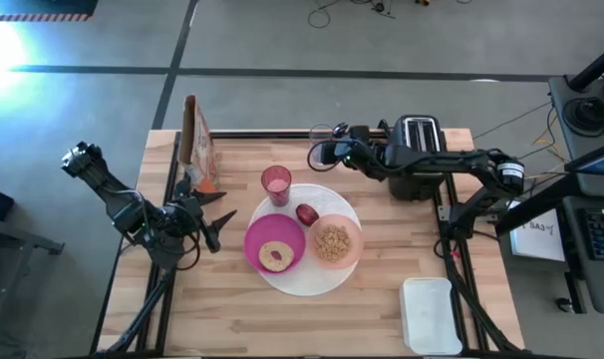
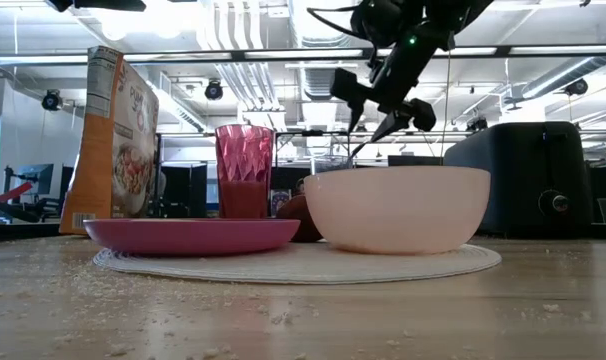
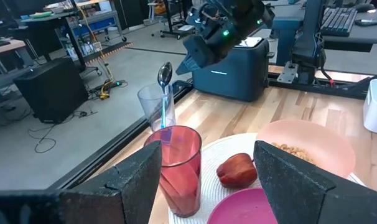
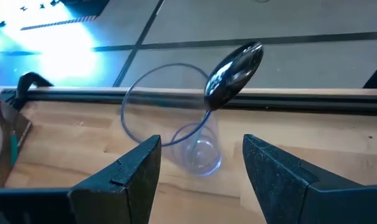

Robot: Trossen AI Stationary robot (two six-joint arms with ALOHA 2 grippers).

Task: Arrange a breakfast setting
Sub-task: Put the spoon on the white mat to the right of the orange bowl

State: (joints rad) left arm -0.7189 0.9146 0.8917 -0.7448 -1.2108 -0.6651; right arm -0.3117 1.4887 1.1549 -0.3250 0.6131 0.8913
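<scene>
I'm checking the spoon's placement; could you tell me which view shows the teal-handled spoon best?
The left wrist view: the teal-handled spoon stands upright in the clear cup. The right wrist view shows mainly its bowl; the high and low views barely show it.

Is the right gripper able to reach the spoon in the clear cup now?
Probably yes. The right gripper hangs open right over the clear cup, and the spoon stands bowl-up out of it with nothing between.

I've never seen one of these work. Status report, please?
Right gripper open, above clear cup holding teal-handled spoon. Left gripper open, idle beside white plate. Nothing blocking.
</scene>
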